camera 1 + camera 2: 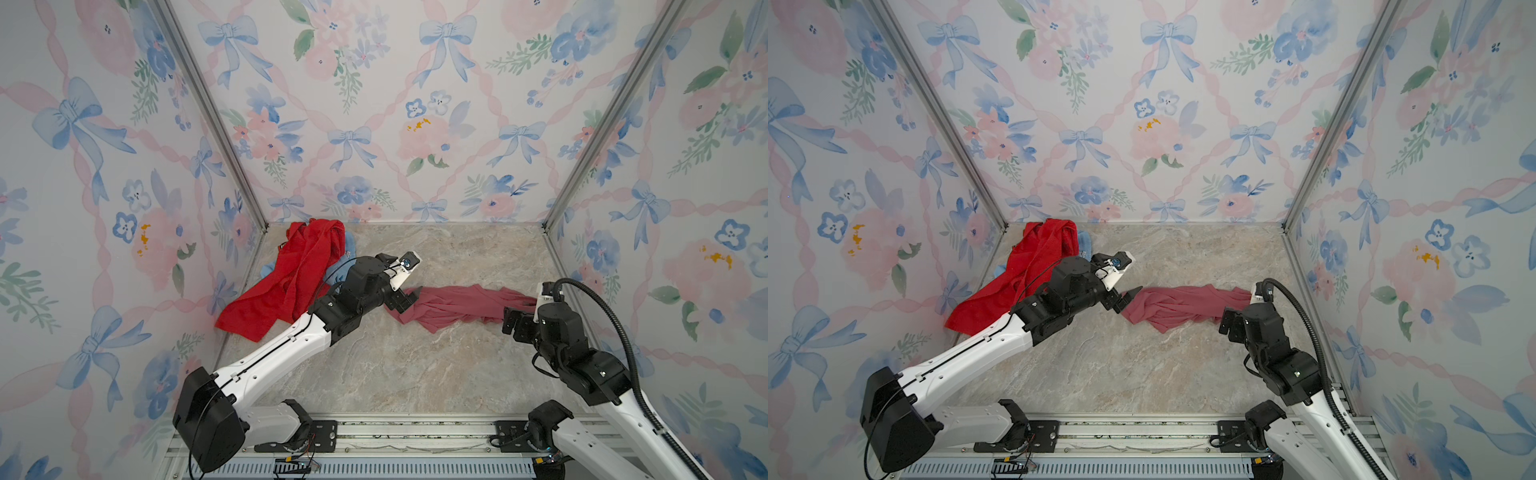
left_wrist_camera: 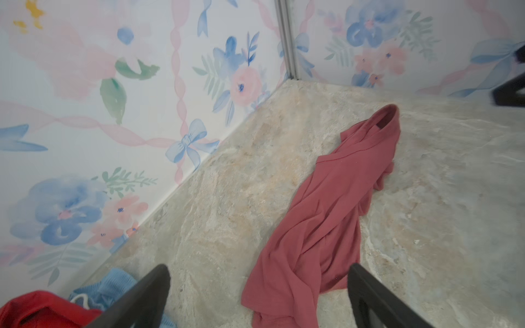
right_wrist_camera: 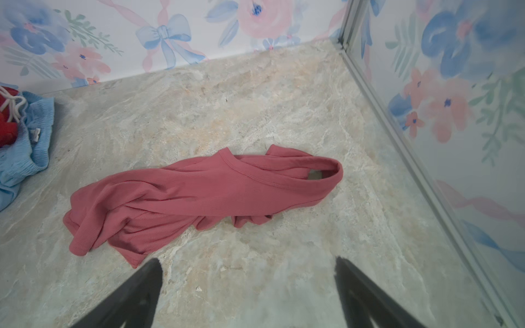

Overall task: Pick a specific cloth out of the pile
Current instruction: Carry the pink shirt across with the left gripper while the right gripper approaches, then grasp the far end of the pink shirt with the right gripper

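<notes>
So here's where I'm at. The cloth [image 1: 457, 305] I'm after, the dusty maroon-pink one, is lying out on the counter [image 1: 415, 374] by itself. It's stretched into a long rumpled strip across the right half, well apart from the pile [image 1: 299, 274]. You can see it in both top views [image 1: 1183, 305].

The pile sits in the back left corner. The big red towel [image 1: 286, 286] is draped over the top, with the light blue cloth [image 1: 348, 248] poking out from under it on the side facing the pink one.

My left end effector [image 1: 409, 300] is right at the strip's left end, low over the counter. The jaws are spread wide. From my left wrist, that end of the cloth [image 2: 326, 204] lies flat between the two fingers [image 2: 153, 284] and isn't pinched by either, so I'm not gripping anything there.

My right end effector [image 1: 515, 323] is at the other end of the strip, close to the right wall [image 1: 665, 208]. In the top views that arm hides the cloth's far tip. From the right wrist the jaws are wide too [image 3: 248, 262]. There's only bare counter between them, and the cloth [image 3: 199, 193] is a bit ahead, not touching.
</notes>
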Controlling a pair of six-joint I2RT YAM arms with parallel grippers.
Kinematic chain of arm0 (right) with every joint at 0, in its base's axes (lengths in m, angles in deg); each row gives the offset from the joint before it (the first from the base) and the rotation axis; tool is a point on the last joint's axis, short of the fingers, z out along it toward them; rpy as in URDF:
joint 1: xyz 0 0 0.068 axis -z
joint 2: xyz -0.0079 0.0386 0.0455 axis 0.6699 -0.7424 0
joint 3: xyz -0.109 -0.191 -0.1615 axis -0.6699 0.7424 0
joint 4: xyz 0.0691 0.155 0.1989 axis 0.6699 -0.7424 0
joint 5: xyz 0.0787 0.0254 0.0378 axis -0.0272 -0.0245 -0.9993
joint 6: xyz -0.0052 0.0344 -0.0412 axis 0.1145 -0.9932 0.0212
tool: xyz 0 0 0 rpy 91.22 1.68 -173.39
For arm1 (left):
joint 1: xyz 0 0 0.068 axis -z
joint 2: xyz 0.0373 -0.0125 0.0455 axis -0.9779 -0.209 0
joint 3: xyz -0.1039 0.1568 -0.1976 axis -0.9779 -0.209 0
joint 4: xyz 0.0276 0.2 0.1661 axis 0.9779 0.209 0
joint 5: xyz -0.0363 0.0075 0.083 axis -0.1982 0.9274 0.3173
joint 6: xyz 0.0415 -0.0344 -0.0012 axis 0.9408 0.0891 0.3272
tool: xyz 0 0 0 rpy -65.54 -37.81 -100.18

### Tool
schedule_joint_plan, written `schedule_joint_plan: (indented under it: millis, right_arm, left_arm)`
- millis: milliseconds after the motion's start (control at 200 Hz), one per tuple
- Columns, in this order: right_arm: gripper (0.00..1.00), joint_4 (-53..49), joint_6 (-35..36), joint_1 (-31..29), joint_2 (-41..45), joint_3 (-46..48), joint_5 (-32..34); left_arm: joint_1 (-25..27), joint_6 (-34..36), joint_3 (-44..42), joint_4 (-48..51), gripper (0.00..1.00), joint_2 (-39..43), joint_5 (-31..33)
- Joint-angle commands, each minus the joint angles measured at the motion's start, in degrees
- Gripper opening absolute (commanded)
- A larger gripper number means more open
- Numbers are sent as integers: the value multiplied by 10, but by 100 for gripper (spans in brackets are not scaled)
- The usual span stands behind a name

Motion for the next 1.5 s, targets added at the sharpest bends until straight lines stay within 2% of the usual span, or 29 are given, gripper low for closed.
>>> schedule_joint_plan:
  millis: [0,60,115,200,330,460,720,890,1040,1140,1195,1270,1340,1385,1495]
  right_arm:
    - [97,91,-19,114,-77,18,-199]
    - [97,104,-12,160,-129,8,-238]
    - [97,104,7,189,-184,-10,-259]
    - [97,129,29,219,-251,-21,-280]
    - [97,199,14,257,-323,-17,-314]
    - [100,218,4,261,-405,-48,-330]
    - [99,235,-29,243,-516,-112,-265]
    - [98,144,-3,194,-604,-195,-171]
    - [85,87,13,151,-658,-245,-119]
    - [69,80,16,146,-678,-254,-136]
    - [54,82,19,145,-682,-254,-145]
    - [24,81,24,146,-678,-256,-148]
    - [5,84,27,147,-664,-258,-152]
    - [0,85,28,148,-649,-262,-156]
    - [0,74,32,155,-611,-300,-181]
  left_arm:
    - [-14,33,-71,-54,98,15,-173]
    - [-17,-2,-121,-138,98,9,-221]
    - [4,11,-94,-90,98,-10,-246]
    - [31,26,-69,-34,98,-32,-221]
    - [42,44,-73,-22,98,-30,-186]
    - [42,45,-73,-25,98,-21,-173]
    - [43,31,-67,-30,98,-37,-196]
    - [43,29,-66,-30,98,-36,-200]
    - [43,28,-66,-30,98,-36,-199]
    - [43,28,-65,-30,98,-36,-199]
    - [43,27,-65,-30,98,-35,-199]
    - [42,26,-64,-30,98,-35,-197]
    - [43,27,-64,-30,98,-36,-195]
    - [43,28,-65,-30,98,-37,-190]
    - [43,30,-66,-29,98,-35,-179]
